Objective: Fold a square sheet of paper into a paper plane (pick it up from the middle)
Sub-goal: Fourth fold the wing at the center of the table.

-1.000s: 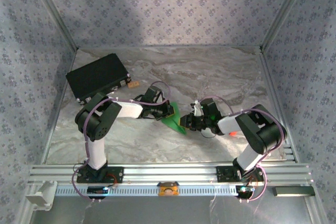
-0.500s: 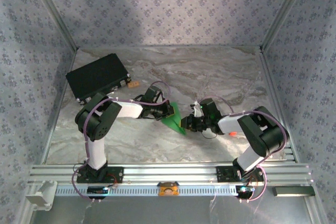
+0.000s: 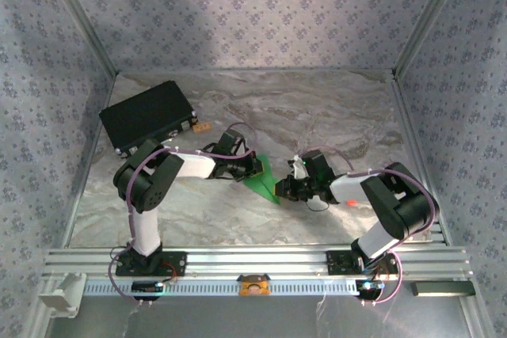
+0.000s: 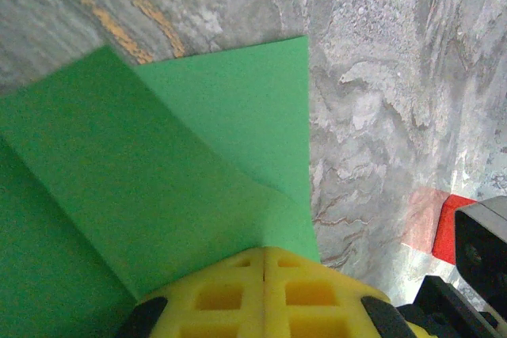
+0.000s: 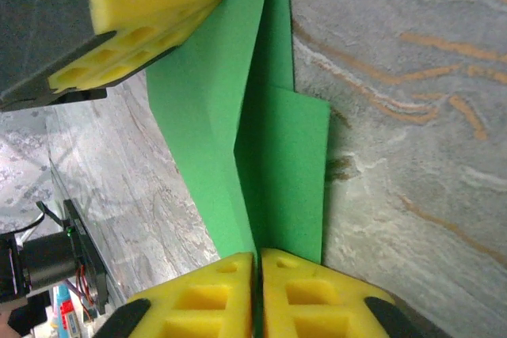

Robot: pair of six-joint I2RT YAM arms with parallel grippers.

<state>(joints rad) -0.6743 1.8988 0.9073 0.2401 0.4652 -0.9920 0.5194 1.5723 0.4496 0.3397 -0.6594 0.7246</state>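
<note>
The right hand has slid slightly toward 7 o'clock, and its fingers have drawn closer together around the paper. Its elbow has swung out toward 4 o'clock.

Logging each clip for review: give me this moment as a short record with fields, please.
Paper: green paper sheet, partly folded, mid-table
Left gripper: shut on the sheet's fold
Right gripper: partly open around the sheet's edge
Other items: black case far left; red block beside right arm
Surface: marble-patterned table
</note>
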